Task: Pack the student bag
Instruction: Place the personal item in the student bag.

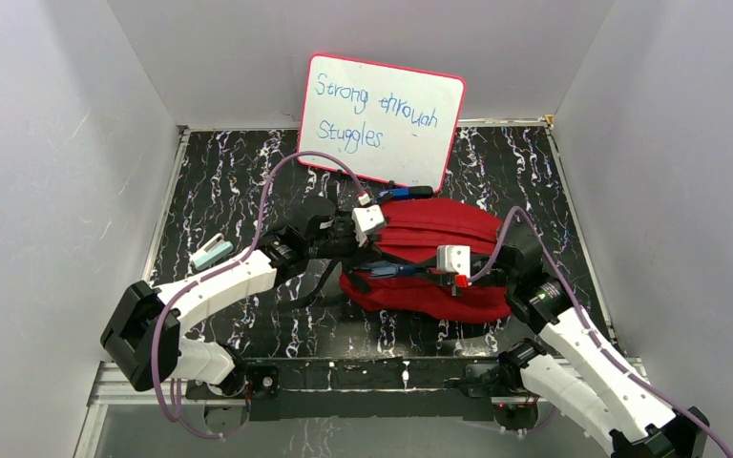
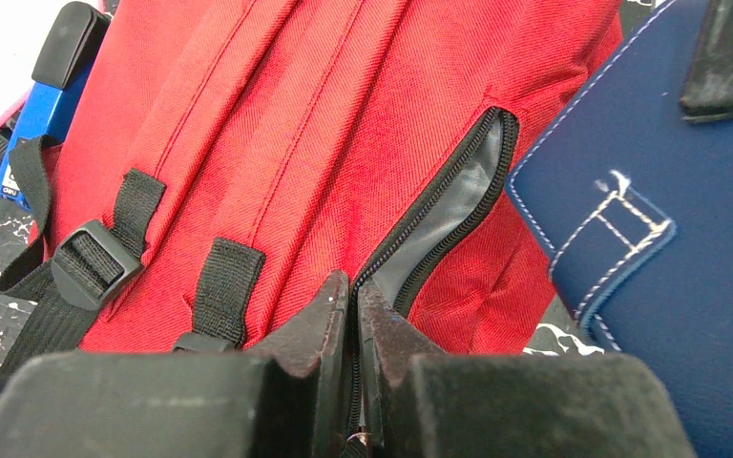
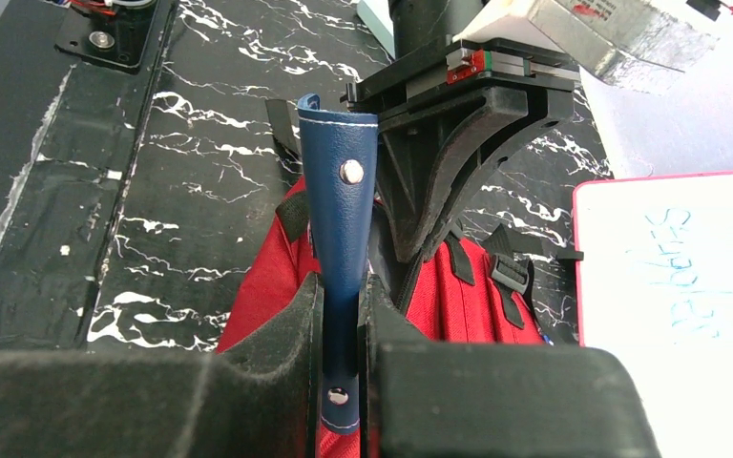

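Between the two grippers, on a black marbled table point(image 1: 219, 181), lies the red backpack point(image 1: 425, 234). Left gripper point(image 2: 353, 291): fingers pressed together on the zipper edge of the backpack, pinching it. Just ahead of these fingertips the zipper point(image 2: 458, 196) stands parted and shows grey lining. To their left, black straps and a buckle point(image 2: 84, 270) lie on the red fabric.

Right gripper point(image 3: 342, 286): fingers closed narrowly on a navy case point(image 3: 339, 191) with white stitching and metal snaps. The case is held on edge over the backpack and rises ahead of the fingertips. It stands just right of the left gripper's fingertips, near the parted zipper; whether it touches the fabric cannot be told.

Beyond the left gripper, at the far side of the backpack, a blue object with a black cap point(image 2: 38, 129) shows beside the red fabric. Farther beyond both grippers, a pink-rimmed whiteboard point(image 1: 382, 119) with blue handwriting leans against the back wall.
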You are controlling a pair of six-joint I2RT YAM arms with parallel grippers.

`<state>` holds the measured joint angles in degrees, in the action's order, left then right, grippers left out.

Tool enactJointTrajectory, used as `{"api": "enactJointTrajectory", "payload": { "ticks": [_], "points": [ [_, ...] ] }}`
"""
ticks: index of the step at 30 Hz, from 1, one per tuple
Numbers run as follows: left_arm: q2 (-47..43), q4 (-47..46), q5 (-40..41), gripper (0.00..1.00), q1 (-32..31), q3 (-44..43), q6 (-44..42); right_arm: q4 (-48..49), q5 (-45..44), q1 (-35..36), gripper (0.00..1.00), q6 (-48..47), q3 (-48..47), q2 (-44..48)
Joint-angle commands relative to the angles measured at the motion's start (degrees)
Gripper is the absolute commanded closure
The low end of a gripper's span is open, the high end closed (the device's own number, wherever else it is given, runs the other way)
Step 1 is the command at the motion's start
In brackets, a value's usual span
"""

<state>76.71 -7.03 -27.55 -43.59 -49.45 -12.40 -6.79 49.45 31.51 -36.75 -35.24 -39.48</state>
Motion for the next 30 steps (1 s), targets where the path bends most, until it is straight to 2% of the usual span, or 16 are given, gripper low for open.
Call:
{"api": "enactJointTrajectory", "payload": {
  "ticks": [1,12,23,30],
  "points": [
    [-3.85,-2.36,-3.43,1.0,0.26,-4.02,0.98,4.46,-0.05,0.11,1.0,-4.02,-2.76,-0.59],
    [-3.62,0.24,-4.48,1.0,0.24,-6.69,2.08,4.37,-4.68,1.72,1.0,-7.68,-2.01,-1.96],
    [-2.35,10.06,-3.44,1.0,0.18,-15.09,5.1,0.08,-20.91,10.1,1.0,-14.97,-3.6,-2.86],
    [-2.86,12.65,-5.29,1.0,0.18,-15.94,4.85,2.18,-32.59,16.44,1.0,-21.18,-3.48,-2.93]
  ]
}}
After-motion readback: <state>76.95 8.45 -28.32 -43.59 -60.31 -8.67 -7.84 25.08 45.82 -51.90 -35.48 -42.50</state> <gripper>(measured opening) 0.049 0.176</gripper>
